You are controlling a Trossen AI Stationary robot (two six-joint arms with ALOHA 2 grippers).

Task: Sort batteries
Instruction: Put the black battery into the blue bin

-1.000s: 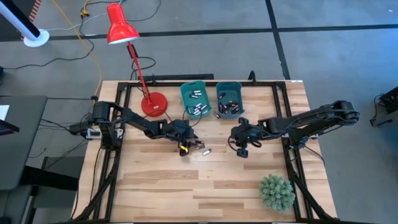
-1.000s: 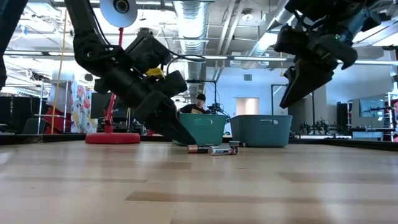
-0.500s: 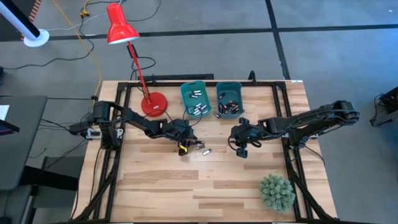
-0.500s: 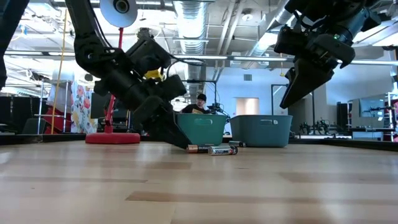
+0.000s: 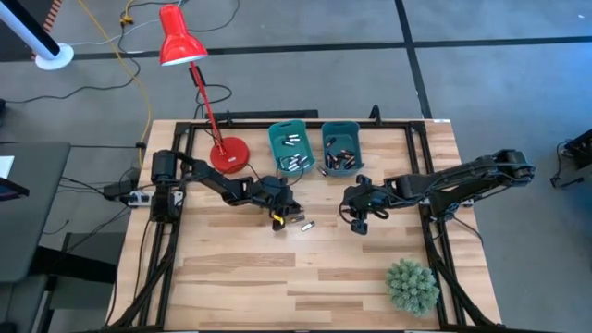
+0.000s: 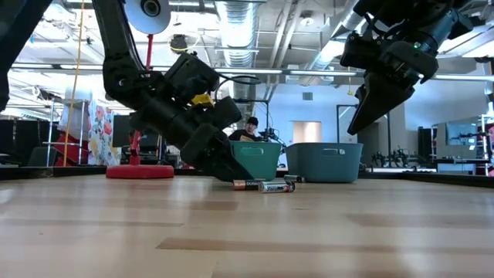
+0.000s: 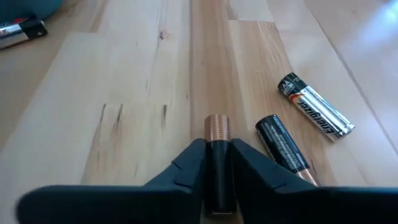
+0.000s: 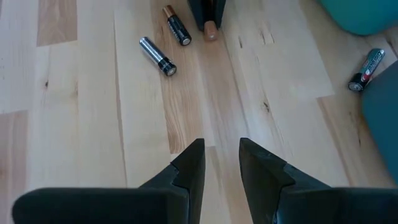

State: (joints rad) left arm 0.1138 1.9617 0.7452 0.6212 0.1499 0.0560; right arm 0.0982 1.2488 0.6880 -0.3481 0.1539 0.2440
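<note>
A copper-tipped battery (image 7: 216,163) is being pinched lengthwise between the fingers of the left gripper (image 7: 216,177), which are lying low against the desk (image 7: 124,93) and are closed onto its dark body, only the copper end projecting; the low, slanted approach is probably being used because the cell is lying flat on the wood. Just beside it a black battery (image 7: 283,144) is lying nearly parallel, close enough that it is likely to be nudged as the held cell is being raised, and a silvery battery (image 7: 316,107) is resting a little farther out at an angle. One more cell (image 8: 365,69) is lying apart near the bins. From above, the group is seen at mid-desk in front of the two teal bins (image 5: 292,148), where other cells are already being kept. The right gripper (image 8: 216,163) is being held above the desk to the right of the group, its fingers part-open with nothing between them. A red lamp (image 5: 228,154) and a green plant (image 5: 411,284) are standing well clear of the work.
</note>
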